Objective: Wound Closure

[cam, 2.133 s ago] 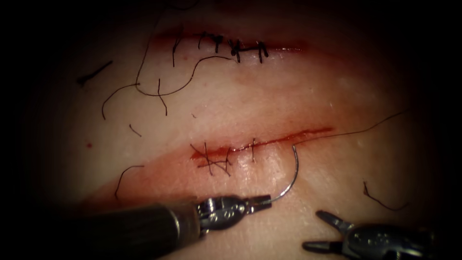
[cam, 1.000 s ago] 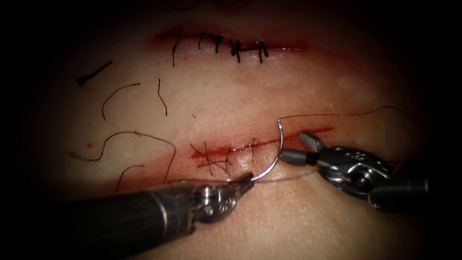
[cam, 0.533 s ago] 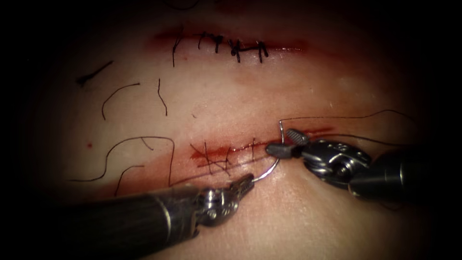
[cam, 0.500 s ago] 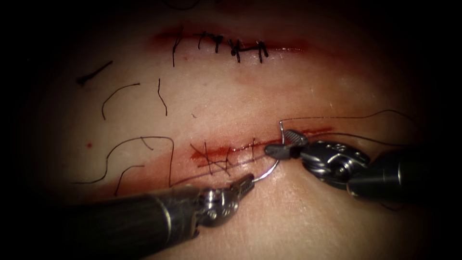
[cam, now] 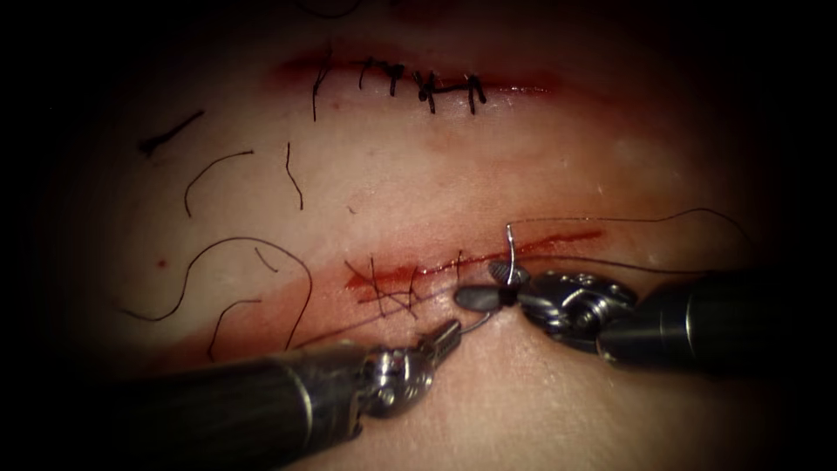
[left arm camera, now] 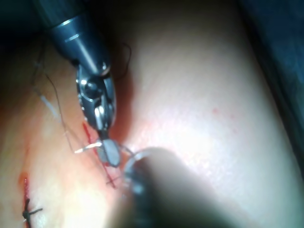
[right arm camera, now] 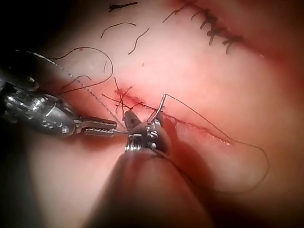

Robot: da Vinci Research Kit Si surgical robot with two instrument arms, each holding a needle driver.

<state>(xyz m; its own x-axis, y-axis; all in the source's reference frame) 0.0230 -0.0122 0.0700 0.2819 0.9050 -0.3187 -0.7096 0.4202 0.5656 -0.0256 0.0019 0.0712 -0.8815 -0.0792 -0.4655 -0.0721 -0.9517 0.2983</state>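
On the tissue (cam: 558,157) run two cuts: a far one, stitched, and a near one (cam: 488,255) part-stitched on its left. Two end effectors meet at the near cut. The left end effector (cam: 449,331) is clamped on one end of the needle (cam: 509,253); the right end effector (cam: 488,286) is open around its mid-curve (partly hiding it), free of the tissue. Thread (cam: 628,218) trails right. Several cut ends (cam: 218,166) lie loose.

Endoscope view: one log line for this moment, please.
left tool: holds needle near one end | right tool: jaws around needle's upper part | needle: over the cut | thread: trails right
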